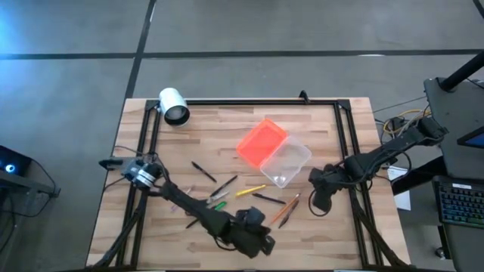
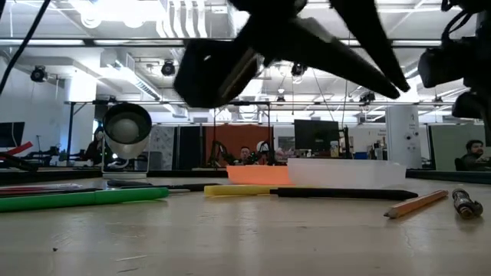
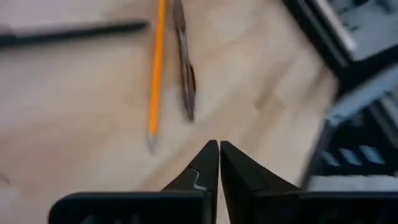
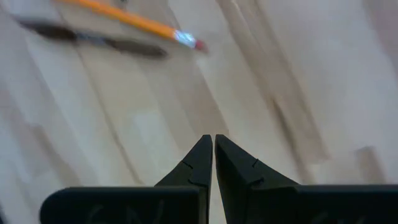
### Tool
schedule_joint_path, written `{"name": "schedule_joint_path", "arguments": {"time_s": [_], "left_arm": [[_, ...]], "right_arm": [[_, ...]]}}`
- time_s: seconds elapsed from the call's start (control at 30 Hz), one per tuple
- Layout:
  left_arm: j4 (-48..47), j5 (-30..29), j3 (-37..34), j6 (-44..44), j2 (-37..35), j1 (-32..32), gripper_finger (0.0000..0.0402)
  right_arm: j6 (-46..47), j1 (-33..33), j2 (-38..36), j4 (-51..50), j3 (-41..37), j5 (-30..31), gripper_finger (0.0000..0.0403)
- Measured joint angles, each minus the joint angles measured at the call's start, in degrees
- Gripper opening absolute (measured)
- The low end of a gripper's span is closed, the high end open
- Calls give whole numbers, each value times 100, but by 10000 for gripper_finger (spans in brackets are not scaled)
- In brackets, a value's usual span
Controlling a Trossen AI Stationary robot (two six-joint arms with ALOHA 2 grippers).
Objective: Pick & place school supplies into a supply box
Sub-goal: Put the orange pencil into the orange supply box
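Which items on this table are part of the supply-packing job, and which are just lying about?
Job items:
- clear box
- orange lid
- orange pencil
- yellow pen
- green marker
- black pen
- left gripper and right gripper, both shut and empty above the wood

Lying about:
- white cylinder
- people and monitors in the room behind

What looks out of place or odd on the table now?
The pens and pencils lie scattered loose on the table, none inside the clear box. Its orange lid is off, lying beside it. Both grippers, left and right, are shut and empty.
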Motion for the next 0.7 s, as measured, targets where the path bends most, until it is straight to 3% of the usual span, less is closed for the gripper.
{"name": "schedule_joint_path", "arguments": {"time_s": [0.07, 0.2, 0.47, 0.6, 0.7], "left_arm": [[-1160, -209, 534, 161, 199, 3, 0], [-2367, -300, 1560, 1042, 688, -55, 0], [-2966, -358, 3316, 5095, 1678, -227, 0], [-3145, -334, 2904, 6539, 1685, -178, 0], [-3295, -171, 2752, 7149, 1651, -77, 0]], "right_arm": [[-240, 24, -12, -69, -10, 147, 13], [-803, 50, -56, -112, -32, 433, 13], [-1602, 50, -91, 9, -41, 566, 13], [-1700, 48, -89, 12, -42, 566, 13], [-1688, 48, -89, 23, -54, 580, 13]]}}
